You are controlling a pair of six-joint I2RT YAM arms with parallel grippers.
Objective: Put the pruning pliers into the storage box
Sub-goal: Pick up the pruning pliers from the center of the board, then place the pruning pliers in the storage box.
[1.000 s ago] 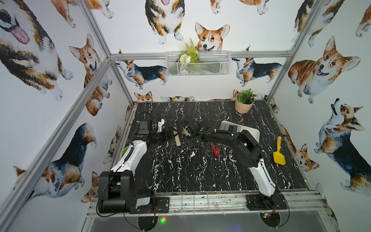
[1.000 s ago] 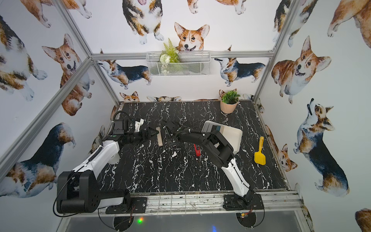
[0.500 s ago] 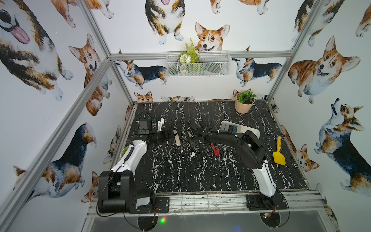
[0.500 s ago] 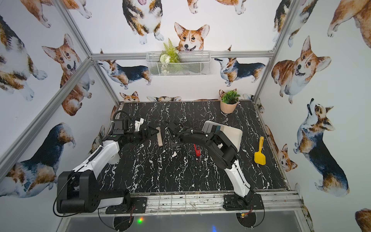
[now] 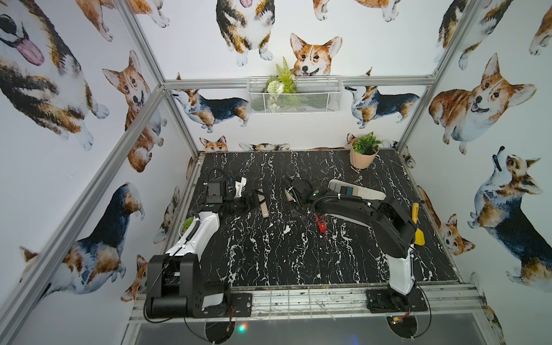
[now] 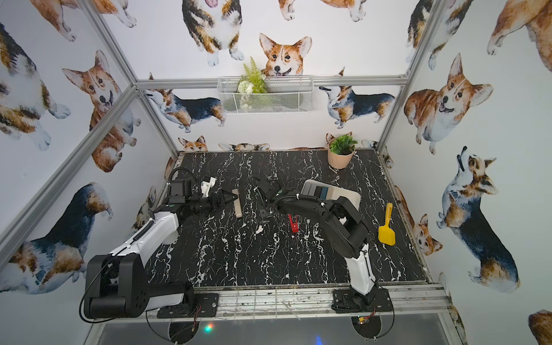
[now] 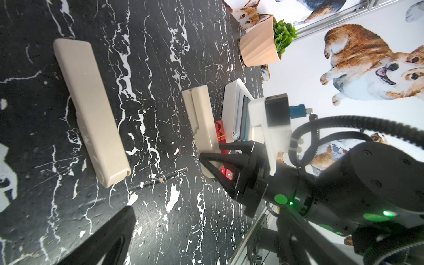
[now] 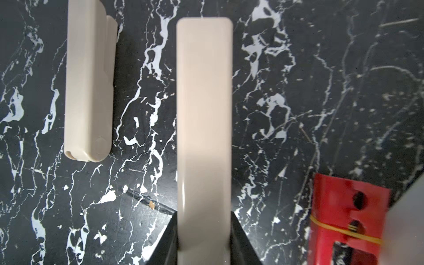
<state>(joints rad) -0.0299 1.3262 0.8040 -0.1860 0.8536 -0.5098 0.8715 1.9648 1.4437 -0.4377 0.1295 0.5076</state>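
Observation:
My right gripper [image 8: 204, 215] is shut on the end of a beige pruning pliers [image 8: 204, 114], holding it just above the table. Both top views show that gripper [image 5: 294, 194] left of the storage box [image 5: 369, 193], a white tray with grey, black and teal pliers lying in it. A second beige pliers [image 5: 263, 205] lies on the table beside my left gripper [image 5: 252, 200], which is open and holds nothing. A red pliers [image 5: 320, 222] lies under the right forearm. The left wrist view shows the lying beige pliers [image 7: 91, 110] and the held one [image 7: 200, 121].
A potted plant [image 5: 363, 155] stands at the back right. A yellow scoop [image 5: 416, 227] lies near the right edge. A wire basket [image 5: 294, 95] hangs on the back wall. A thin dark stick [image 7: 160, 177] lies between the two beige pliers.
My right gripper has shifted a little to the right, toward the storage box, with the beige pliers in it. The left arm has stayed where it was.

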